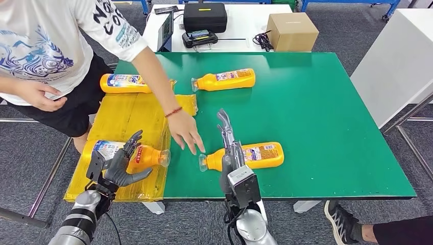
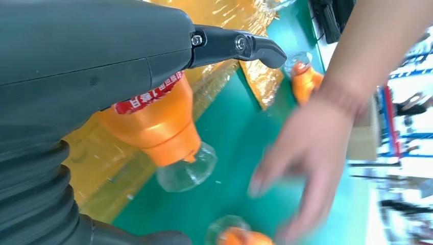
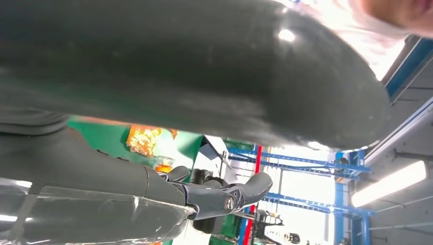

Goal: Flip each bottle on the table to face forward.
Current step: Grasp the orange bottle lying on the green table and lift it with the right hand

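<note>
Four orange bottles lie on their sides on the green table [image 1: 327,127]. The near-left bottle [image 1: 134,154] rests on the yellow plastic sheet [image 1: 122,122] at the table's left edge, clear cap pointing right. The left hand [image 1: 121,164] rests over this bottle with fingers spread across its body. The near-centre bottle [image 1: 255,155] lies just right of it, cap pointing left. The right hand [image 1: 230,148] is extended over this bottle's neck end, fingers straight and together; it holds nothing. The far-left bottle [image 1: 122,82] lies on the sheet; the far-centre bottle [image 1: 224,80] lies on bare table. A person's hand [image 1: 185,131] reaches down between the two near bottles, fingers open.
</note>
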`<state>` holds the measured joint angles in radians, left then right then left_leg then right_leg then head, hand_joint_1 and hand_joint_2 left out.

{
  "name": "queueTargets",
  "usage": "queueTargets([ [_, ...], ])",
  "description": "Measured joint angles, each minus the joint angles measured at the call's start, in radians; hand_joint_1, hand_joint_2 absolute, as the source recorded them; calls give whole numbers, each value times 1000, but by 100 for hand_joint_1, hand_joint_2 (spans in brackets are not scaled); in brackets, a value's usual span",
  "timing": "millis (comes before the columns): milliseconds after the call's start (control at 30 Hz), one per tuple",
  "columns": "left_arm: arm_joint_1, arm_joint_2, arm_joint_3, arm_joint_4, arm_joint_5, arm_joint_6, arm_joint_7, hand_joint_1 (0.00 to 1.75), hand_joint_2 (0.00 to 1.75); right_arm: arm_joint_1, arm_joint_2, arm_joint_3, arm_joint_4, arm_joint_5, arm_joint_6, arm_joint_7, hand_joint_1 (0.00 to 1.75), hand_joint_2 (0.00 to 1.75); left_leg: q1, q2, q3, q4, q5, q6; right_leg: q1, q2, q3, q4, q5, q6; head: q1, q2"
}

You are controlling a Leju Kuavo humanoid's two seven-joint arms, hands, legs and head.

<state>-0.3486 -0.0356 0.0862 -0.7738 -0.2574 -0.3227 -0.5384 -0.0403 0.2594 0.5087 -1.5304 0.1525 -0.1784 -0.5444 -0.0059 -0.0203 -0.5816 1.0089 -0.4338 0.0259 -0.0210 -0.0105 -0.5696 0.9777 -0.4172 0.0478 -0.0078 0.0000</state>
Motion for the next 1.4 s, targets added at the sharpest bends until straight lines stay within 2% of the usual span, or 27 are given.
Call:
queueTargets([
  [200,17,-23,19,-31,93,-15,22,0,175,0,0,-2,8,1,-7,0,0,0,0,0,-6,0,0,0,0,0,-6,0,0,0,0,0],
  [433,24,-54,52,-57,212,-23,11,0,175,1,4,-5,18,4,-12,0,0,0,0,1,-11,0,0,0,0,0,-11,0,0,0,0,0],
  [533,28,-79,85,-83,382,-39,24,0,175,3,6,-6,24,11,-20,0,0,0,0,1,-12,0,0,0,0,0,-12,0,0,0,0,0],
  [633,29,-99,106,-129,505,-8,34,0,175,4,6,-6,31,35,-37,8,0,0,0,1,-12,0,0,0,0,0,-12,0,0,0,0,0],
  [767,52,-113,104,-229,470,82,-29,0,175,-1,-8,-8,45,138,-76,70,0,175,0,1,-13,0,0,0,0,1,-13,0,0,0,0,0],
  [900,112,-139,89,-360,440,144,-66,0,175,-7,-46,-27,55,278,-116,142,0,175,0,1,-14,1,0,0,0,1,-14,0,0,0,0,0],
  [1033,185,-166,78,-470,454,158,-70,0,175,-7,-102,-68,57,409,-124,225,0,175,-1,1,-15,1,-1,1,0,1,-15,-1,0,0,0,0],
  [1233,262,-180,67,-553,413,183,-86,0,175,-16,-209,-111,73,587,-37,401,0,175,-1,1,-15,1,-1,1,0,1,-15,-1,0,0,0,0],
  [1400,297,-187,63,-567,386,185,-86,0,175,-32,-300,-137,95,650,28,470,0,175,-1,2,-16,1,-1,1,0,1,-16,-1,0,1,0,0],
])
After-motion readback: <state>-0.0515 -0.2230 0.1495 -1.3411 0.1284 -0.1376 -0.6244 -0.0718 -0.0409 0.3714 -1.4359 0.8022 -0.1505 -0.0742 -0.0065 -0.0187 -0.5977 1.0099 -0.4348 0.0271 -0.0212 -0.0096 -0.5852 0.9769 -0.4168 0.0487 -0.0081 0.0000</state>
